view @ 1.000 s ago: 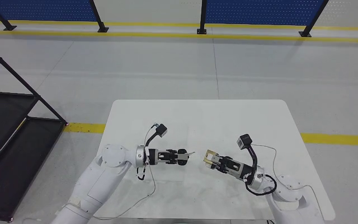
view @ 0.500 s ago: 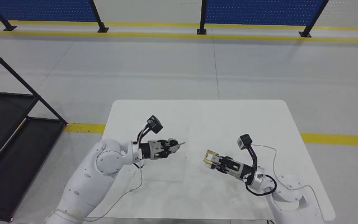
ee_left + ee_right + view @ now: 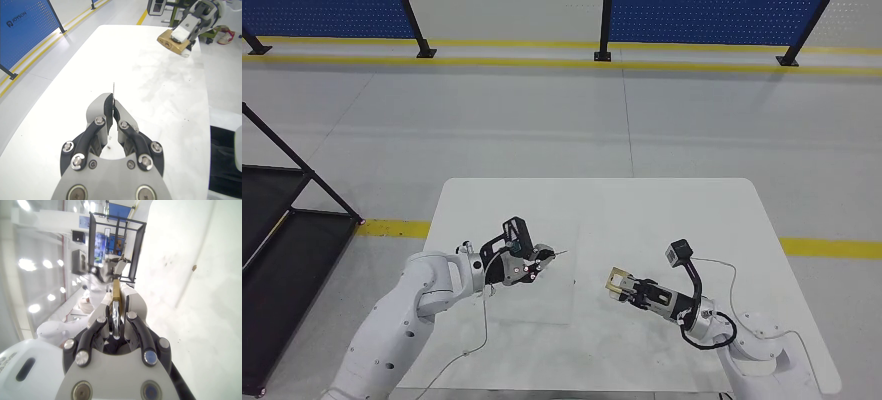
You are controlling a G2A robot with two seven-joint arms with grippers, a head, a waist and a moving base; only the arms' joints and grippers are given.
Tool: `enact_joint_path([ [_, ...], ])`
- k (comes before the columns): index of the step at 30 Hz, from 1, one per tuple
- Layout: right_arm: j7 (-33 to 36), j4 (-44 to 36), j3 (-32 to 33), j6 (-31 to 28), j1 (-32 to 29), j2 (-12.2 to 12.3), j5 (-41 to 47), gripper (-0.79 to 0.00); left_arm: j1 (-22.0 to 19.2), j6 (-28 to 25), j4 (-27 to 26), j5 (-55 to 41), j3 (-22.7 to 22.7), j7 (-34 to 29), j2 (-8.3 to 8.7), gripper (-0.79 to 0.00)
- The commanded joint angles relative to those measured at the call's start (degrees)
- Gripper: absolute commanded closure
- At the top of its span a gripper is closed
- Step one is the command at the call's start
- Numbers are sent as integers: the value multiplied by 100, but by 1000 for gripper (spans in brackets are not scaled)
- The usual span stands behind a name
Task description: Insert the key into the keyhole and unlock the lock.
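Observation:
My left gripper (image 3: 113, 101) is shut on a thin silver key (image 3: 113, 89), whose blade sticks out past the fingertips, edge-on. In the top view that gripper (image 3: 538, 262) sits left of centre with the key (image 3: 554, 256) pointing right and slightly away from the lock. My right gripper (image 3: 634, 291) is shut on a brass padlock (image 3: 617, 283), held above the table right of centre. The left wrist view shows the padlock (image 3: 173, 45) far off, its keyhole face turned toward the key. In the right wrist view the padlock (image 3: 115, 291) and its steel shackle (image 3: 115, 317) sit between the fingers.
The white table (image 3: 692, 210) carries small dark specks and scuff marks. A black metal rack (image 3: 282, 230) stands on the floor to the left. Blue barrier panels (image 3: 702, 20) line the far side of the floor.
The left arm has pulled back to the left and away from the padlock, carrying the key, and its wrist has turned. The right gripper with the padlock has stayed put.

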Motion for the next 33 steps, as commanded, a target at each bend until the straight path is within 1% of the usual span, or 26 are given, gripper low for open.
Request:
enact_joint_path([
  [1,0,0,0,0,0,0,0,0,0,0,0,2,0,3,0,0],
  [4,0,0,0,0,0,0,0,0,7,124,14,-1,-9,101,-6,0],
  [6,0,0,0,0,0,0,0,0,-89,45,-93,661,36,373,6,0],
  [7,0,0,0,0,0,0,0,0,-85,97,-68,851,44,563,6,0],
  [8,0,0,0,0,0,0,0,0,-106,66,-77,1293,98,955,11,0],
  [10,0,0,0,0,0,0,0,0,-145,142,-69,2047,148,1438,29,0],
  [11,0,0,0,0,0,0,0,0,-181,228,-135,2905,244,1778,57,0],
  [12,0,0,0,0,0,0,0,0,-181,335,-153,3321,303,2019,71,0],
  [14,0,0,0,0,0,0,0,0,-146,629,-40,4261,464,2836,115,0],
  [17,0,0,0,0,0,0,0,0,-118,1346,146,5607,618,3869,193,0],
  [20,0,0,0,0,0,0,0,0,-132,1850,419,6239,676,4858,258,0],
  [21,0,0,0,0,0,0,0,0,-147,2007,458,6368,677,5037,270,0],
  [23,0,0,0,0,0,0,0,0,-142,2137,552,6371,688,5312,279,0],
  [33,0,0,0,0,0,0,0,0,-142,2137,552,6371,688,5312,279,0],
])
